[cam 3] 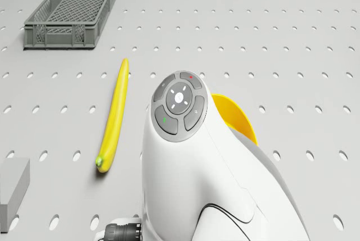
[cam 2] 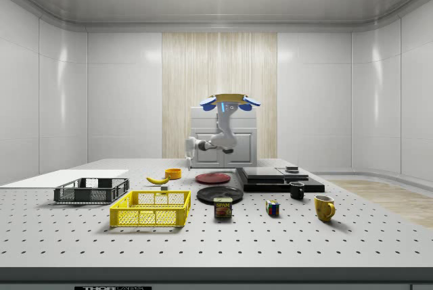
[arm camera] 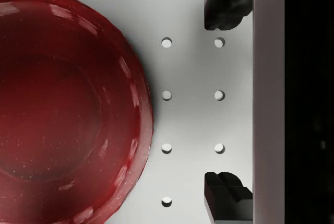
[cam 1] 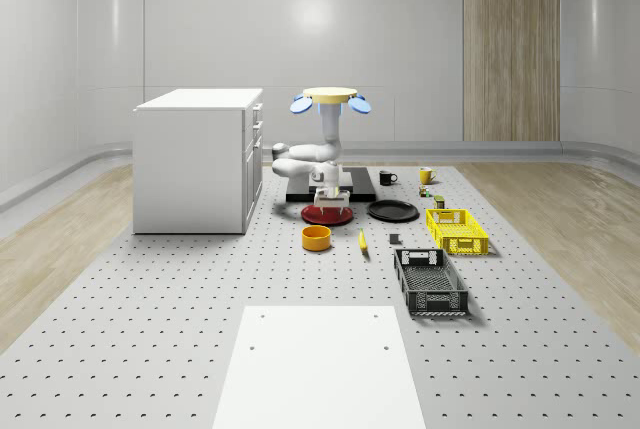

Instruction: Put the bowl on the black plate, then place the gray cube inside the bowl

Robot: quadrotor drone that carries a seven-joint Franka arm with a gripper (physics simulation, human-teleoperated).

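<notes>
My gripper (cam 1: 331,198) hangs fingers apart above the red plate (cam 1: 327,214) as I hover; the bowl (cam 1: 317,238) sits nearby (untouched), the black plate (cam 1: 392,211) just beyond. Descending here risks grabbing the wrong dish.

In the whole-scene view, the drone (cam 1: 331,99) hovers right of the cabinet (cam 1: 197,160), above the flat slab (cam 1: 331,189), with one plate (cam 1: 327,214) left of another plate (cam 1: 392,211), the bowl (cam 1: 317,238) in front, and two crates (cam 1: 457,230) farther right.
</notes>
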